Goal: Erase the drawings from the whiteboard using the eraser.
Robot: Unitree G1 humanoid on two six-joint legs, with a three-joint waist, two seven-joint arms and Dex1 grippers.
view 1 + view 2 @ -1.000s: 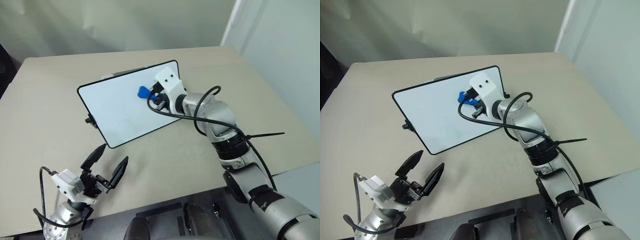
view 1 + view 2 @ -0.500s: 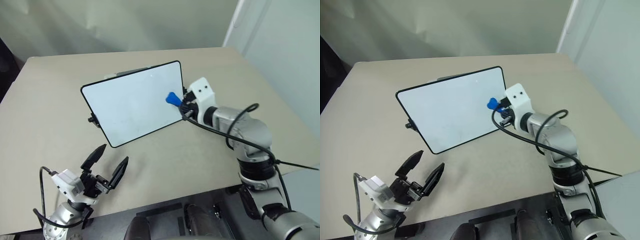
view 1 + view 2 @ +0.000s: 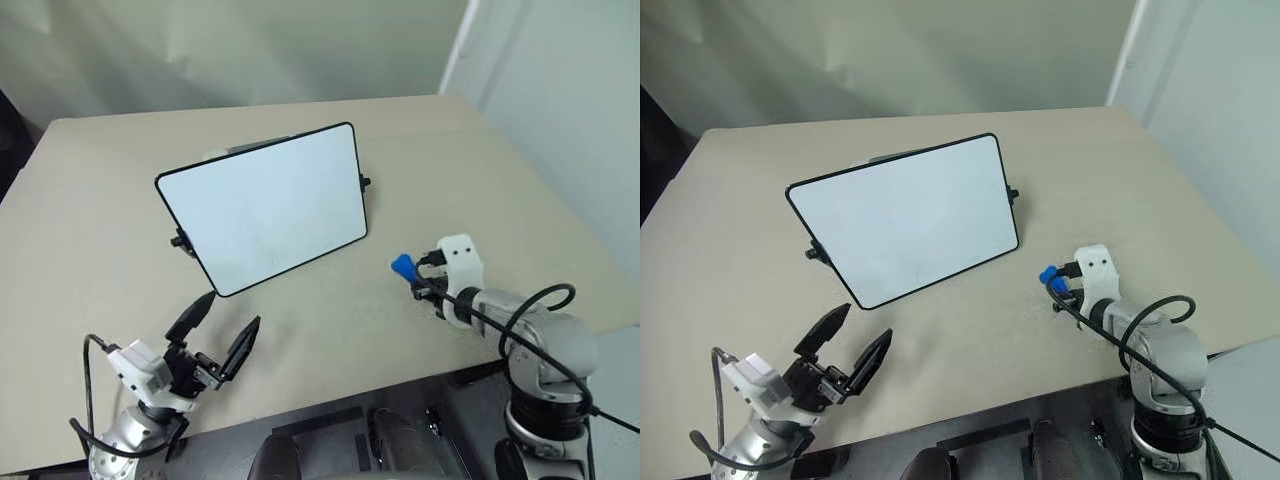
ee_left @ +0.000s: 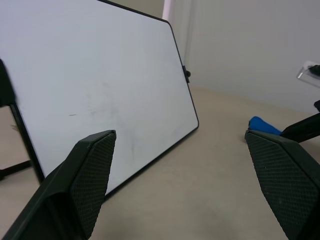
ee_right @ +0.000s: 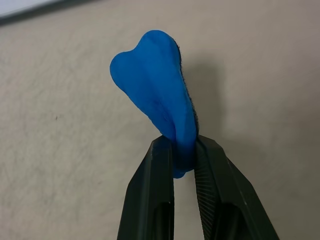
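The right gripper [image 5: 183, 155] was closed tight on the eraser [image 5: 159, 94], and its two black fingers [image 5: 150, 200] pinched the lower, narrow part of the blue block, while the wider rounded end stood out beyond the fingertips. In the head views the eraser [image 3: 403, 266] was seen as a small blue piece at the tip of the right gripper [image 3: 418, 280], above the beige table [image 3: 100, 210], to the right of the whiteboard [image 3: 265, 205] and clearly apart from it. Whether the eraser touched the table top, I could not tell; in the right wrist view a soft shadow lay on the table just beside it. The whiteboard stood tilted on the table, leaning backward, with its thin black frame and a small black knob at each side. Its white surface looked almost clean; in the left wrist view only a very faint grey smudge [image 4: 102, 100] was visible near the middle of the board, and no red strokes could be made out. The left gripper [image 3: 213, 335] was spread wide, with its fingers [image 4: 82, 180] far from each other, and it held nothing; it hovered near the front edge of the table, in front of the whiteboard's lower corner, without touching the board.
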